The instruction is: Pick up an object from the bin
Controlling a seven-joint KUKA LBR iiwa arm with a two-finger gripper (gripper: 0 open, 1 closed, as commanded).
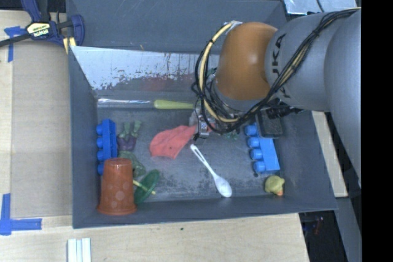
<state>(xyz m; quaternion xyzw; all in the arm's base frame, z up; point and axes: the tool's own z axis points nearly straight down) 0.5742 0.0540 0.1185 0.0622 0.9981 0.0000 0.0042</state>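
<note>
My gripper hangs low in the middle of the bin, mostly hidden under the arm's orange cover. Its tip is right beside the right end of a flat red-pink soft piece lying on the bin floor. Whether they touch I cannot tell. A white plastic spoon lies just below the gripper, its handle end near it and its bowl pointing to the front right. A thin yellow-green stick lies along the back wall, to the upper left of the gripper.
A blue brick and a small yellow piece lie at the right. On the left are another blue brick, a purple-green toy, an orange cup lying on its side and a green piece.
</note>
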